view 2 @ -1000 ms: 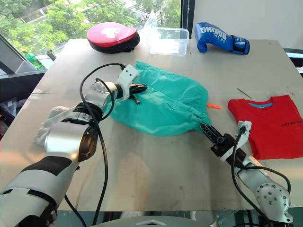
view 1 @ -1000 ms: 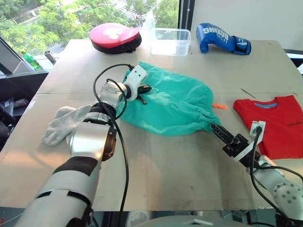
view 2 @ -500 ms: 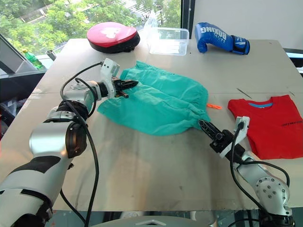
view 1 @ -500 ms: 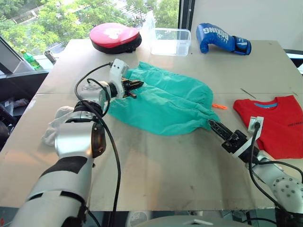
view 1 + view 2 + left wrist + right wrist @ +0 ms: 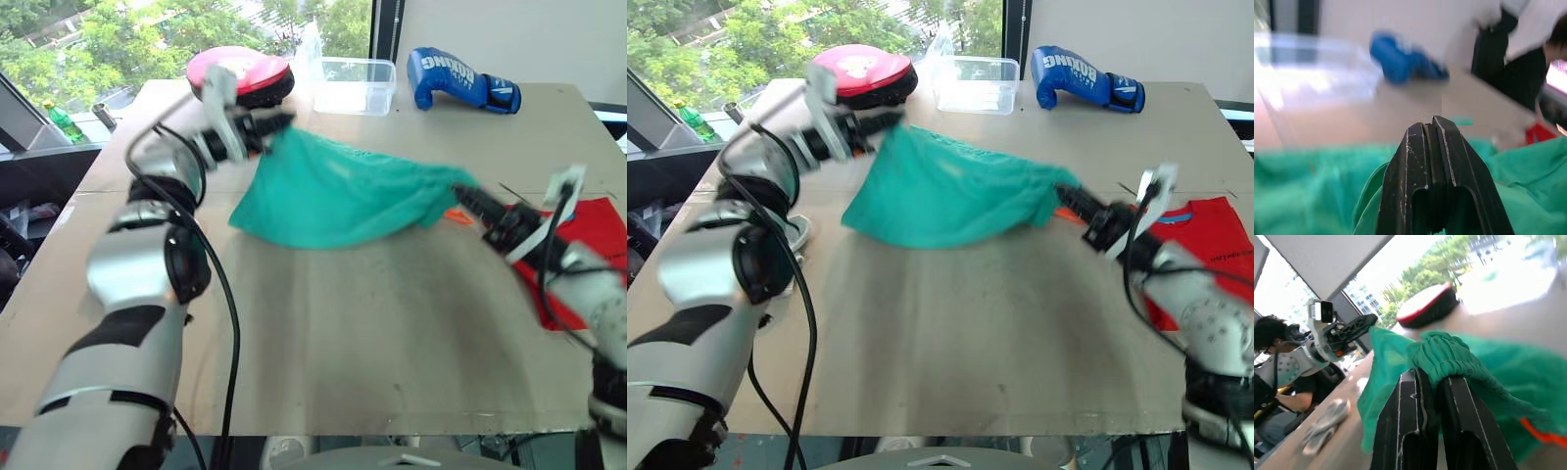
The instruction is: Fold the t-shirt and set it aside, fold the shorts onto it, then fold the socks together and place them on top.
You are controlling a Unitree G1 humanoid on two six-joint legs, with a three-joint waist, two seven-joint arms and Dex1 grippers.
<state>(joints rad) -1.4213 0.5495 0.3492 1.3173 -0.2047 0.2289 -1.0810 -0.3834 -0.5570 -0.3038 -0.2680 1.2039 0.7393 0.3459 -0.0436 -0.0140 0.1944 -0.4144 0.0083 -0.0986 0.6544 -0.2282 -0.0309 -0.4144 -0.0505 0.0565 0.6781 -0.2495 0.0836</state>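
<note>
- Shorts (image 5: 343,196) lifted off the table (image 5: 372,333) by 2 corners, stretched between both grippers, lower edge sagging close to the tabletop; contact with the surface hard to judge.
- Left gripper (image 5: 277,123) pinched on the upper left corner of the shorts, just in front of the red round pad (image 5: 257,69); in the left wrist view, fingers (image 5: 1422,161) pressed together with green fabric bunched around them.
- Right gripper (image 5: 1070,195) clamped on the gathered waistband at the right end; in the right wrist view, the bunched band draped over the 2 fingers (image 5: 1410,421), which stand close together.
- Orange drawstring (image 5: 1542,433) peeking out below the fabric, mostly hidden.
- T-shirt (image 5: 1215,235) on the table at the right, largely covered by the right arm and cut off by the frame edge; blue collar lining barely visible.
- Socks (image 5: 1322,423) lying on the table near the left side, blurred in the right wrist view; in the head views mostly hidden behind the left arm.
- Clear plastic box (image 5: 353,83) and blue boxing glove (image 5: 460,78) at the far edge, well apart from the shorts.
- Person (image 5: 1273,362) seated beyond the table, partly cut off.
</note>
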